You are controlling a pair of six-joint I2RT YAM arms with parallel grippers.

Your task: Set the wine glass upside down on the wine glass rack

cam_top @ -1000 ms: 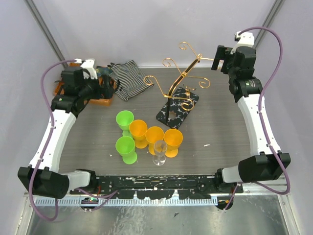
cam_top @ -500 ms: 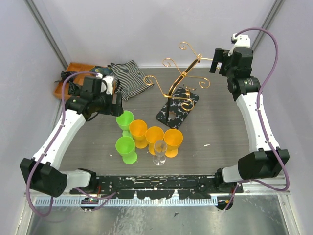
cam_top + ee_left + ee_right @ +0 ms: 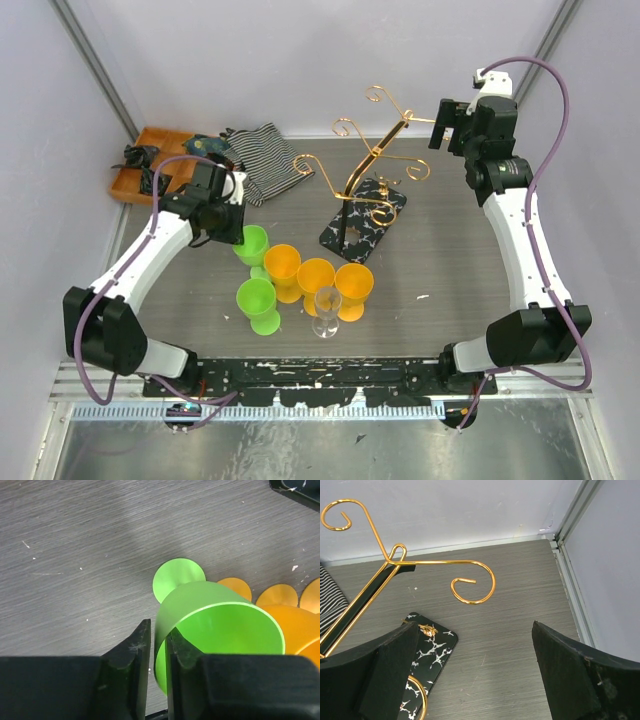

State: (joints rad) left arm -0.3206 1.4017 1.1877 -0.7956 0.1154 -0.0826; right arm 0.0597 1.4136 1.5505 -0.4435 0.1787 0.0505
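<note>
The clear wine glass stands upright at the front of a cluster of plastic goblets. Behind it rises the gold wire wine glass rack on its black speckled base; some scroll arms and the base show in the right wrist view. My left gripper is away from the glass, at the back green goblet. One finger is inside its rim and one outside, pinching the wall. My right gripper hangs open beside the rack's top.
A second green goblet and three orange goblets crowd around the wine glass. A striped cloth and an orange tray lie at the back left. The enclosure walls stand close behind and beside the rack.
My left arm swung from the back-left tray down to the green goblet, and its jaws closed from wide open onto the rim. The right arm shifted only slightly.
</note>
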